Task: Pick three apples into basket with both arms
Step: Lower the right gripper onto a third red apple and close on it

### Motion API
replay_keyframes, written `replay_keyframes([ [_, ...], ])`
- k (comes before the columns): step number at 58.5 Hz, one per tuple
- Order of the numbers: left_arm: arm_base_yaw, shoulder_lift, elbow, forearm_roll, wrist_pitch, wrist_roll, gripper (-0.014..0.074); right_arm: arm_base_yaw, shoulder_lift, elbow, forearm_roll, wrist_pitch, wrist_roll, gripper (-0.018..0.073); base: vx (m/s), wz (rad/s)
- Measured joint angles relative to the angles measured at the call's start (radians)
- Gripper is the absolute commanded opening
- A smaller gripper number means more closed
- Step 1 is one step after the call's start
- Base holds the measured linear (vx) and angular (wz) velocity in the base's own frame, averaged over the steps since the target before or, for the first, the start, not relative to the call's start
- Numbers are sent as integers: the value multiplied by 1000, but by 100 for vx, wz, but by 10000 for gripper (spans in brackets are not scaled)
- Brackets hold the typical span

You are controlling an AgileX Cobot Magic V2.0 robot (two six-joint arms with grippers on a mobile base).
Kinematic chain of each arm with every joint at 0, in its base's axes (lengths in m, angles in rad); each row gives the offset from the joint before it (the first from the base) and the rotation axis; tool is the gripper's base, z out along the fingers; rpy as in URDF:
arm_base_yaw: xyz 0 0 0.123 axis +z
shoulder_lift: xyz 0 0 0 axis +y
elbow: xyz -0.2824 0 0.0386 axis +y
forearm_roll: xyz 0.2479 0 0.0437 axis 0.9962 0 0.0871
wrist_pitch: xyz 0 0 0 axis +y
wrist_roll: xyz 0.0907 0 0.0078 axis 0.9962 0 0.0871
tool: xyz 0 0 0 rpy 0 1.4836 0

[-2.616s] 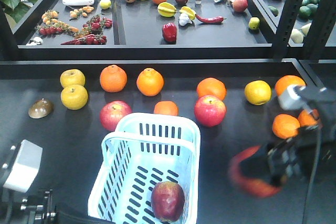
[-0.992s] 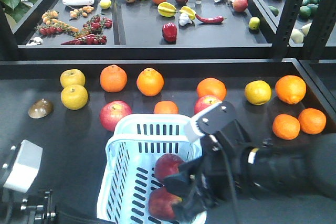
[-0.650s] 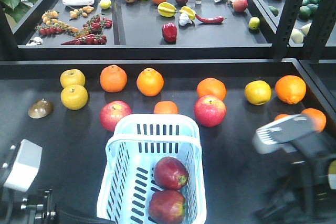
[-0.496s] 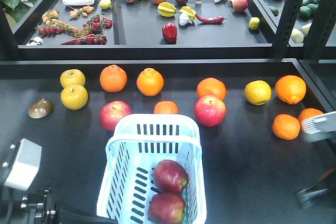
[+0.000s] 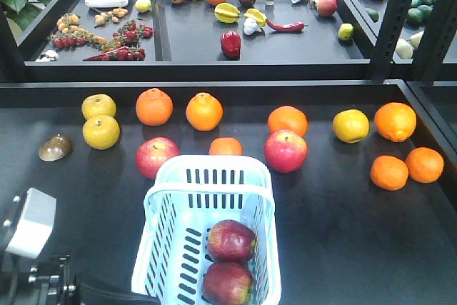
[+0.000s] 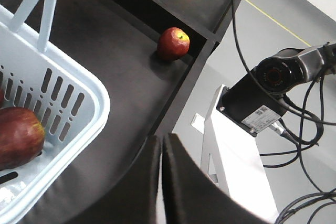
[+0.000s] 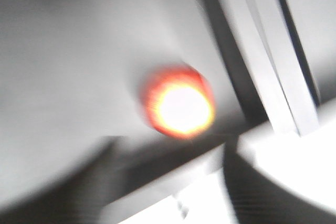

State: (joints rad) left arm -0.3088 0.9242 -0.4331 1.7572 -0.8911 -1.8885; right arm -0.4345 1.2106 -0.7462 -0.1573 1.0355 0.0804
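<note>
Looking from the front, we saw two apples (image 5: 230, 240) lying in the basket (image 5: 207, 191); at the left wrist, our left gripper (image 6: 161, 153) was pressed closed near a third apple (image 6: 173, 43); the right wrist view was blurred, our right gripper open.

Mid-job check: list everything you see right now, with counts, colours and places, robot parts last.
Basket: one, pale blue, front centre of table.
Dark red apples: two, inside the basket.
Third dark red apple: one, at the table corner in the left wrist view.
Pinkish-red apples: two, behind the basket.
Oranges: seven, across the table.
Yellow fruit: three, two far left, one right.
Brown shell-like item: one, left edge.
Back trays: mixed produce, too small to count.
Left claw: black, fingers closed together, empty.
Right claw: black, fingers open; its wrist view is blurred.
</note>
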Motion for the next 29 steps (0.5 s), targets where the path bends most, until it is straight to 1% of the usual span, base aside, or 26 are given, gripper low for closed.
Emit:
replay_keyframes([
  [4, 0, 0, 0, 0, 0, 0, -6, -35, 48, 0, 10, -1, 0, 685, 0, 0],
  [8, 0, 0, 0, 0, 0, 0, -6, -47, 90, 0, 13, -2, 0, 692, 0, 0],
  [19, 0, 0, 0, 0, 0, 0, -6, -51, 191, -1, 18, -31, -1, 664, 0, 0],
  [29, 0, 0, 0, 0, 0, 0, -6, -51, 273, -2, 2, -65, -1, 634, 0, 0],
])
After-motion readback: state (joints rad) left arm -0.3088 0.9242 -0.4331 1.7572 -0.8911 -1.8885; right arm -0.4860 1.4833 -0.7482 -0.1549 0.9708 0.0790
